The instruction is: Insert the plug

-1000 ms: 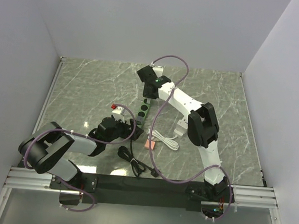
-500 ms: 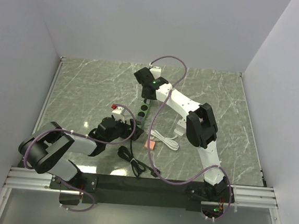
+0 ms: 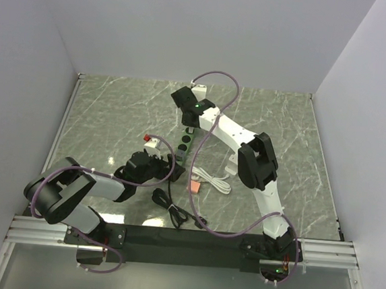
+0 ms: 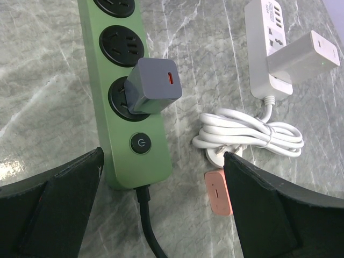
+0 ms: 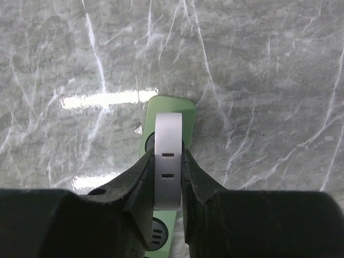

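Marble table (image 3: 115, 110), right arm (image 3: 231, 129) outstretched, clamping plug (image 5: 168, 161)

Left arm (image 3: 101, 187) and right arm (image 3: 231, 131): white links, black joints, looping purple cables (image 3: 219, 73); left hand (image 4: 161, 158) has broad black fingers (image 4: 54, 209).

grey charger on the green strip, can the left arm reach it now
Probably yes: the left tool is open and the grey charger sits just ahead of it, with nothing between.
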